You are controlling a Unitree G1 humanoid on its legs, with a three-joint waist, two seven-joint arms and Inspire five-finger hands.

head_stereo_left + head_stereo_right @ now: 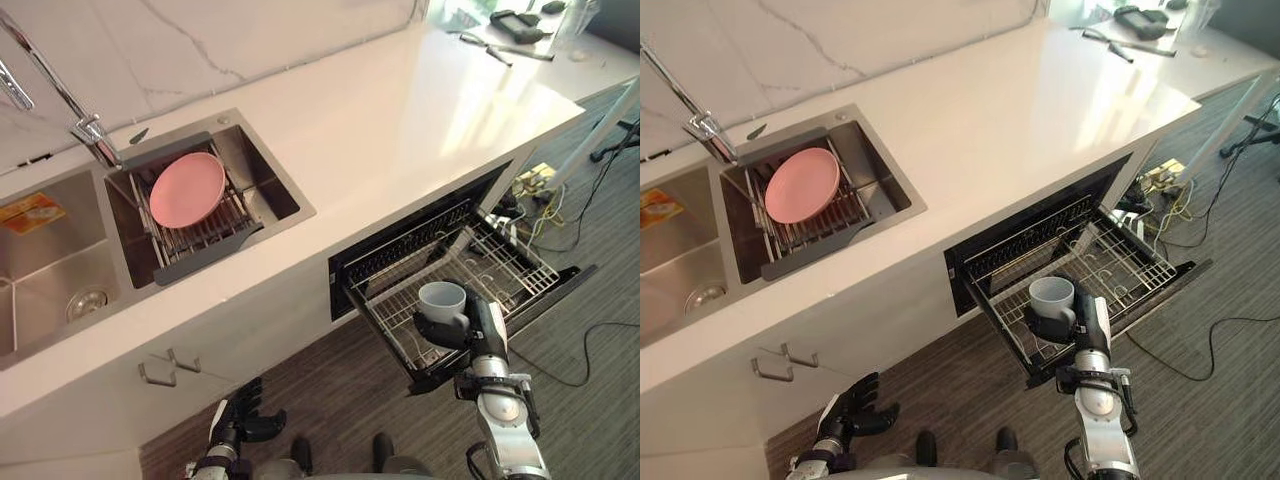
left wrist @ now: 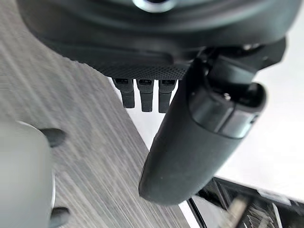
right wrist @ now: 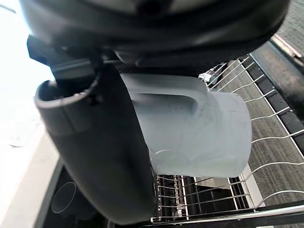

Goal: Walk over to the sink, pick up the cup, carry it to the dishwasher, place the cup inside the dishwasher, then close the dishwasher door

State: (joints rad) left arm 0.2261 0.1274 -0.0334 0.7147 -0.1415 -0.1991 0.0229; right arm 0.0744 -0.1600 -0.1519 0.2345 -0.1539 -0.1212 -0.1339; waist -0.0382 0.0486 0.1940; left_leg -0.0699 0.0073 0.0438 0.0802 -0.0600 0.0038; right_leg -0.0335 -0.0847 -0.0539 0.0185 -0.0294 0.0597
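Right wrist view: one cup [image 3: 199, 133], right hand [image 3: 95, 142] fingers round it; left hand [image 1: 240, 415] fingers slack

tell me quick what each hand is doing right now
left hand: open, holding nothing.
right hand: shut on the cup, over the dishwasher rack.
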